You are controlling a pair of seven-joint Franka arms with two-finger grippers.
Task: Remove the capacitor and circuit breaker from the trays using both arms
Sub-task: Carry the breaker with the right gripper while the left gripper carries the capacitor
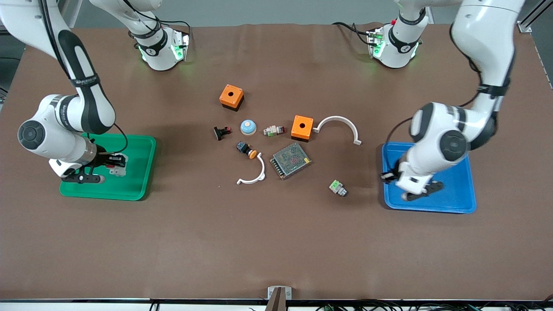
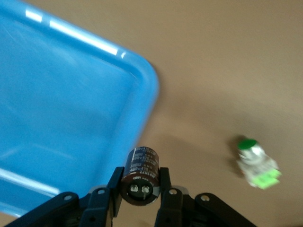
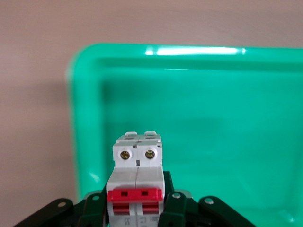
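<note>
My left gripper (image 2: 140, 183) is shut on the capacitor (image 2: 141, 171), a small dark cylinder with two metal pins on its end. It holds it over the rim of the blue tray (image 2: 71, 118), at the corner toward the middle of the table. In the front view this gripper (image 1: 387, 176) is at the blue tray's (image 1: 453, 194) edge. My right gripper (image 3: 136, 201) is shut on the breaker (image 3: 137, 182), a white-grey block with red levers, over the green tray (image 3: 213, 118). In the front view the right gripper (image 1: 113, 163) holds the breaker (image 1: 117, 169) above the green tray (image 1: 138, 172).
Between the trays lie two orange boxes (image 1: 231, 97) (image 1: 302, 128), two white arcs (image 1: 338, 127) (image 1: 252, 172), a mesh-topped metal box (image 1: 290, 160), a blue dome (image 1: 248, 127), an orange-capped button (image 1: 246, 149), a black part with red mark (image 1: 222, 132) and two green-white connectors (image 1: 274, 130) (image 1: 338, 187).
</note>
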